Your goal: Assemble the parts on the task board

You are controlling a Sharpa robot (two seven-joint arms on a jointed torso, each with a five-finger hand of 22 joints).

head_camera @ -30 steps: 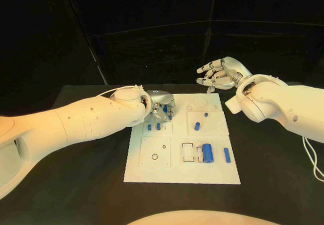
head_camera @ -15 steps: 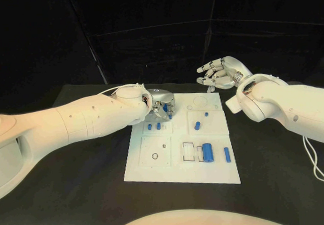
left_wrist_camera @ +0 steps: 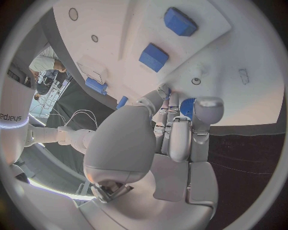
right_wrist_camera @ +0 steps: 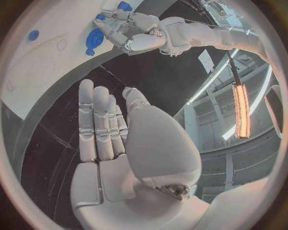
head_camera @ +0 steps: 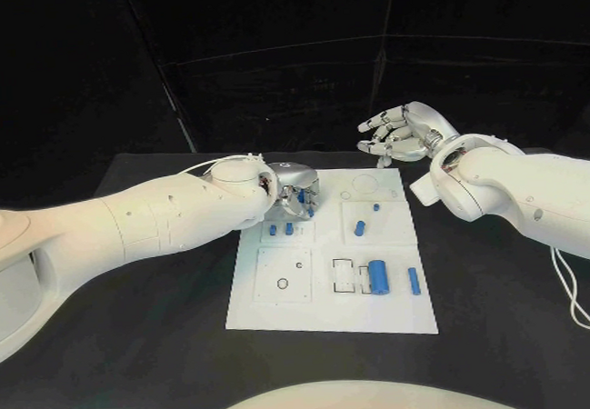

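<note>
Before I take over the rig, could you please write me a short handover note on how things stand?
Left hand: at the far left corner of the task board, pinching a blue part.
Right hand: raised beyond the board's far edge, fingers apart, holding nothing.
Other blue parts lie around the board: two small ones near the left hand, a cylinder and a thin rod toward the near right.
Left to do: assembly is unfinished.

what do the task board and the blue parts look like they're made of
Task board: probably matt white plastic, flat, with crisp cut recesses and no glare. Blue parts: likely moulded or printed plastic, uniform colour, dull sheen. Neither can be confirmed by sight.
</note>
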